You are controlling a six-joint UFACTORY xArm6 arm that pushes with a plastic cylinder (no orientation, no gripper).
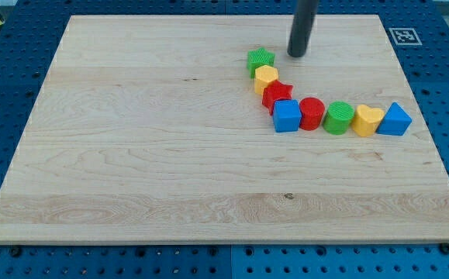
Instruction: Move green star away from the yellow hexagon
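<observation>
The green star (260,60) lies on the wooden board (131,155), in the upper middle of the view. The yellow hexagon (266,77) touches it just below and to the right. My tip (296,54) is at the end of the dark rod, a short way to the right of the green star, with a small gap between them. It touches no block.
A curved row runs down and to the right from the hexagon: red star (277,94), blue cube (287,116), red cylinder (312,113), green cylinder (338,118), yellow heart (367,121), blue triangle (395,119). A blue pegboard (22,31) surrounds the board.
</observation>
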